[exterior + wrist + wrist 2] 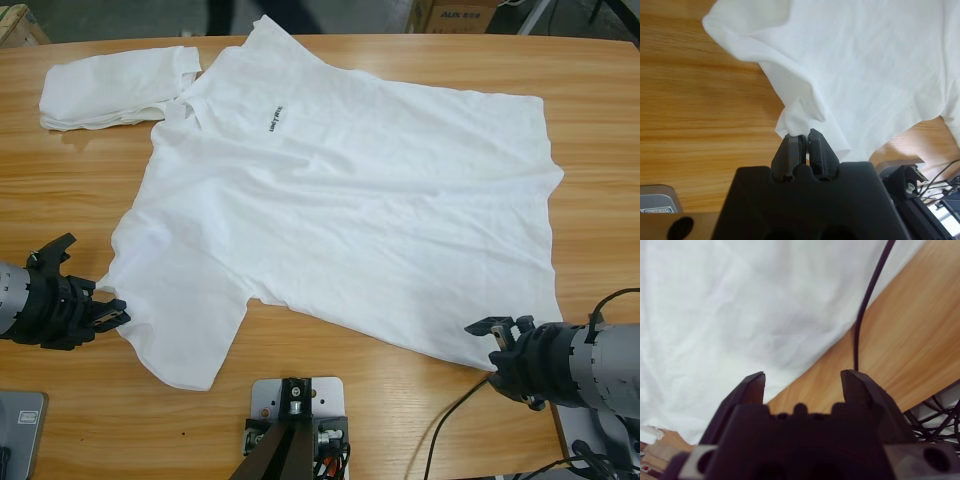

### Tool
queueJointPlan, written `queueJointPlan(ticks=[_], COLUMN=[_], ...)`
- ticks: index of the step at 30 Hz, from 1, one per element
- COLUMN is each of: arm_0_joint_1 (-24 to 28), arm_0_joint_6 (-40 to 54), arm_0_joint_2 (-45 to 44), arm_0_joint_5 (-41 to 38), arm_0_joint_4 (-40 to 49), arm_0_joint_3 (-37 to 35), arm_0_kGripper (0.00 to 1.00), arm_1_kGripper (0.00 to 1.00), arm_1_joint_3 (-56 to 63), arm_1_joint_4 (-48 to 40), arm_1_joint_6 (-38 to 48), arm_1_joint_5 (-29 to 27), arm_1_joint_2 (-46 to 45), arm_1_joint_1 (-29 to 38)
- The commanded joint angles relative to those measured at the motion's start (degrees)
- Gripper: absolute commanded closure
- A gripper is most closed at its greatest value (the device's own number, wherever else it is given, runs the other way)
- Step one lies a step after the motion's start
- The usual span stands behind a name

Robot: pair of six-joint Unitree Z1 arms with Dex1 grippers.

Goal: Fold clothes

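A white short-sleeved T-shirt (pixel 350 200) with a small line of black lettering (pixel 275 118) lies spread flat across the table, collar toward the upper left. My left gripper (pixel 112 312) is at the tip of its near sleeve; in the left wrist view the left gripper (pixel 803 140) is shut on a pinch of that sleeve (pixel 805 112). My right gripper (pixel 497 340) sits by the shirt's lower right hem. In the right wrist view the right gripper (pixel 802 385) is open, with bare wood between the jaws and the hem (pixel 740 315) just ahead. A folded white bundle (pixel 110 85) rests at the far left, touching the collar.
The wooden table (pixel 590 120) shows bare strips to the right of the shirt and along the front edge. A black cable (pixel 865 305) runs ahead of the right gripper, and another cable (pixel 440 430) loops at the front. A cardboard box (pixel 455 12) stands behind the table.
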Motion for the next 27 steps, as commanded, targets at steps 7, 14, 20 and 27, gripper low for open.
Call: queueJointPlan(ticks=[7,14,20,27], arm_0_joint_1=[-0.8,-0.8,-0.8,-0.8], arm_0_joint_6=[0.0,-0.1,-0.2,-0.2], arm_0_joint_2=[0.9,0.8,1.1,1.1], arm_0_joint_5=[0.8,0.8,0.8,0.8], arm_0_joint_4=[0.6,0.6,0.6,0.5], arm_0_joint_3=[1.3,1.0,1.0,1.3], arm_0_kGripper=[1.000,1.000,1.000,1.000], arm_1_kGripper=[0.377,0.391,0.552,0.844], arm_1_joint_3=[6.7,10.7,10.9,11.3], arm_1_joint_4=[-12.4,-12.7,-12.7,-12.8], arm_1_joint_6=[0.8,0.2,-1.2,-3.6], arm_1_joint_5=[0.2,-2.8,-5.0,-7.5], arm_1_joint_2=[5.8,3.3,3.3,3.5], arm_1_joint_1=[0.7,0.7,0.7,0.7])
